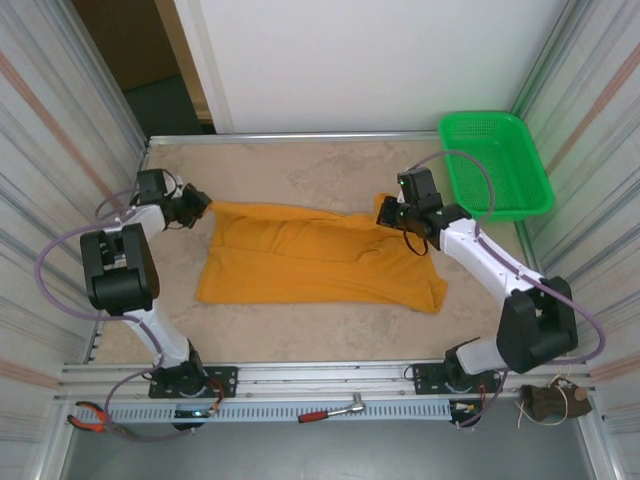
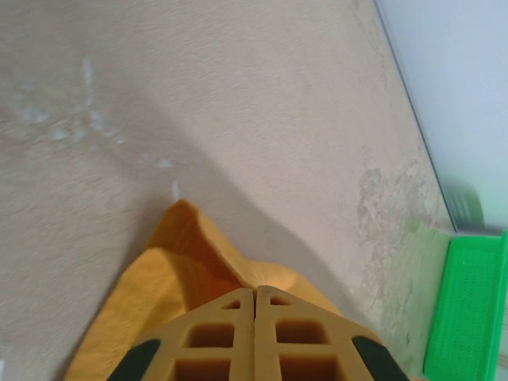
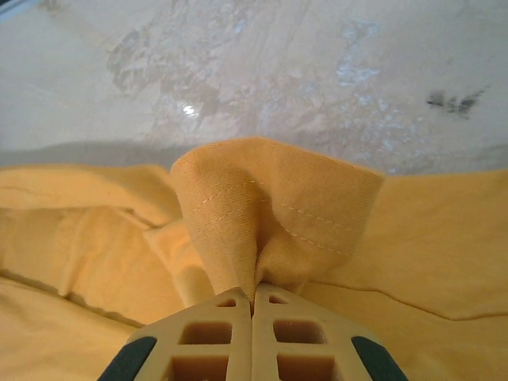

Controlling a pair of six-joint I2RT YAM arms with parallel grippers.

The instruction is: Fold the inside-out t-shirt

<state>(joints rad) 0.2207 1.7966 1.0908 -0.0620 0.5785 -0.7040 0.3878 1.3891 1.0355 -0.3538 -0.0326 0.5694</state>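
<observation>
The mustard-orange t-shirt (image 1: 320, 255) lies spread across the middle of the table, plain orange side up, with no print showing. My left gripper (image 1: 203, 205) is shut on the shirt's far left corner. In the left wrist view its fingers (image 2: 238, 317) meet on a pinch of orange cloth (image 2: 186, 238) that rises off the table. My right gripper (image 1: 388, 213) is shut on the far right corner. In the right wrist view a stitched hem fold (image 3: 274, 214) bunches up out of the closed fingers (image 3: 226, 325), with more shirt lying below.
A green plastic basket (image 1: 497, 160) sits at the back right corner, its edge (image 2: 468, 309) also in the left wrist view. White walls close the table on the far side. Pliers (image 1: 88, 417) and a red-handled tool (image 1: 330, 410) lie on the front rail.
</observation>
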